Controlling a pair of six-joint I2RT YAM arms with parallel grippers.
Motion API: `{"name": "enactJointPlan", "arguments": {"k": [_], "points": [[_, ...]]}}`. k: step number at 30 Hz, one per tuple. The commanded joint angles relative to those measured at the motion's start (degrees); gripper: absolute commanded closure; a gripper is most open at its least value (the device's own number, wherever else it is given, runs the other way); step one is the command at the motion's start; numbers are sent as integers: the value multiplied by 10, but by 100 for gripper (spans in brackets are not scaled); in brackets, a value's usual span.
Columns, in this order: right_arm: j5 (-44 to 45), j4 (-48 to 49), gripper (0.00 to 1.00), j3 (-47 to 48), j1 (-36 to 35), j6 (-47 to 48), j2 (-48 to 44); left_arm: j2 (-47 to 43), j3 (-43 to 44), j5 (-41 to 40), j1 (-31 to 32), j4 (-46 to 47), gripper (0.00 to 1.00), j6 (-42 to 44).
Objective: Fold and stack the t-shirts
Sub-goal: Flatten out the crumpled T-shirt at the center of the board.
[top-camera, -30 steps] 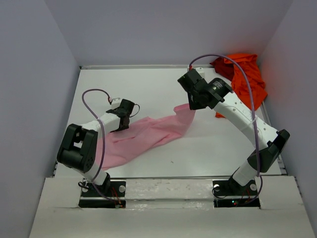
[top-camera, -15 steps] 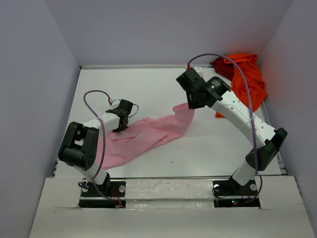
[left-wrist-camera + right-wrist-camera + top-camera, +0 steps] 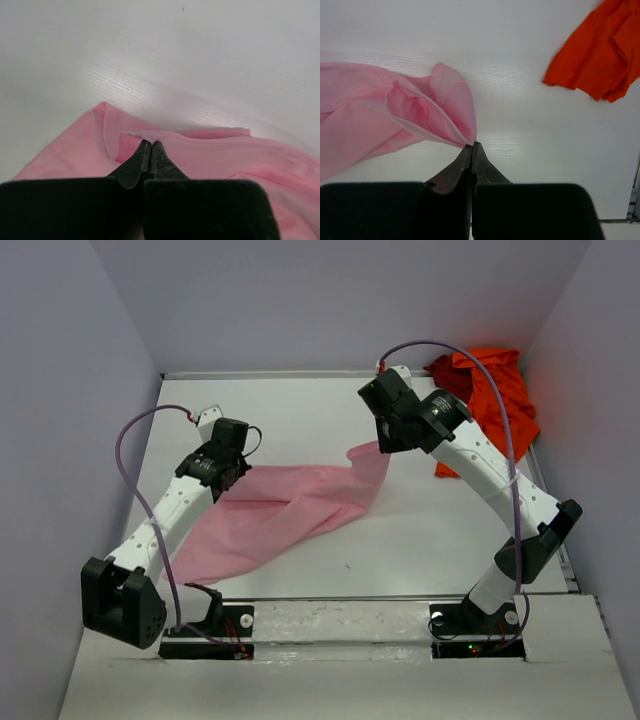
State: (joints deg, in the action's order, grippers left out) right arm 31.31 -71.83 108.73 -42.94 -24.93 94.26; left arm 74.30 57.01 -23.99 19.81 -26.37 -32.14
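Pink t-shirt (image 3: 270,520) stretched and wrinkled, left gripper (image 3: 151,143) clamped on one edge, right gripper (image 3: 472,145) clamped on the opposite corner

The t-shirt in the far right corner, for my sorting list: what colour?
The t-shirt is bright orange-red, clearest in the top view.

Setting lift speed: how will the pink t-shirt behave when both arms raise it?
Probably floppy: the pink t-shirt droops in loose folds between its two pinched spots. Likely light, as thin pinches lift its edges. It might slip: the shut jaws hold little cloth.
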Motion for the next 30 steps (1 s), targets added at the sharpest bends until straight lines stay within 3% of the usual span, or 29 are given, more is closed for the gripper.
{"name": "enactJointPlan", "arguments": {"k": [1, 7, 10, 15, 20, 24, 30], "points": [[-12, 18, 100, 46, -3, 18, 3, -69, 35, -2, 1, -46, 100, -28], [5, 35, 100, 59, -3, -2, 4, -82, 185, 6, 14, -75, 100, 19], [33, 58, 100, 71, 2, 6, -7, -54, 341, -33, 40, -155, 100, 39], [95, 86, 100, 101, 14, 21, -25, -19, 515, -75, 60, -235, 100, 73], [128, 107, 100, 132, 26, 41, -33, -29, 573, -106, 59, -252, 100, 88], [178, 113, 100, 171, 37, 53, -28, -43, 554, -109, 59, -255, 100, 76], [240, 209, 100, 194, 42, 136, -61, -53, 545, -121, 60, -225, 100, 98]]}}
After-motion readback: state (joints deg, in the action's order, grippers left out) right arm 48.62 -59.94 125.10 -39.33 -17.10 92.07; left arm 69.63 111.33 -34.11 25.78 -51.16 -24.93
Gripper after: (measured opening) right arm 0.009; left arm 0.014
